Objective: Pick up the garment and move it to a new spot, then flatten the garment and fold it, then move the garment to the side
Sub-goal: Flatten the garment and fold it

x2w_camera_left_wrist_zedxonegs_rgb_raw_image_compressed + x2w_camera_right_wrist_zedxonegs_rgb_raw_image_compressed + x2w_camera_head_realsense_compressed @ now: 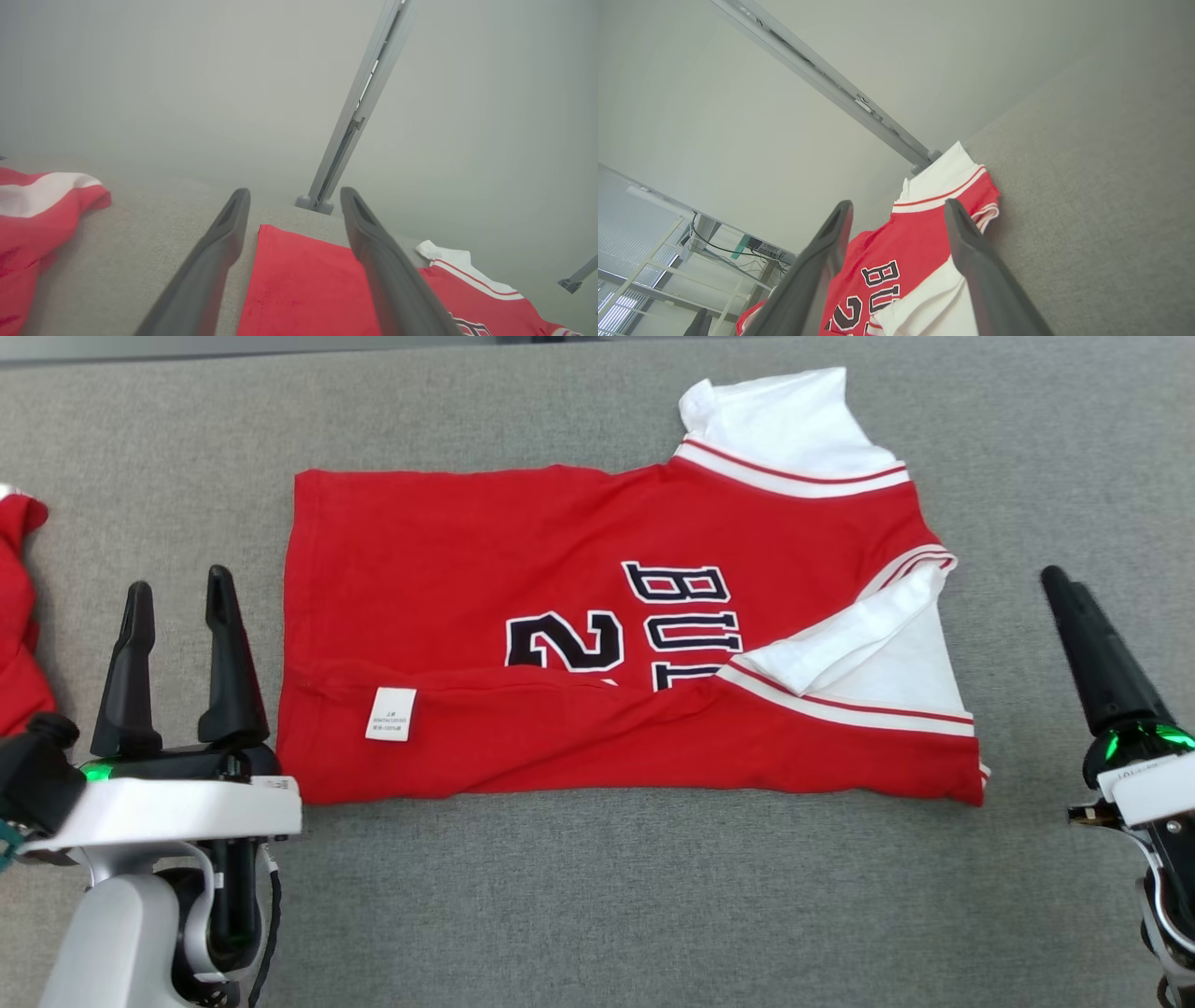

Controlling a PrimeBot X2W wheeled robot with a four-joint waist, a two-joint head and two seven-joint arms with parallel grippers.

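On the grey table (597, 896) a folded red basketball jersey (523, 551) lies between left gripper (179, 581) and right gripper (897, 205), both splayed, empty

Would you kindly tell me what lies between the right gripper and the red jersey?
In the head view, a bare strip of grey tabletop separates the right gripper from the red jersey.

We see the garment (597, 644) on the table (597, 896) between the left gripper (179, 581) and the right gripper (1060, 577); further left lies a cloth (19, 616), perhaps clothing.
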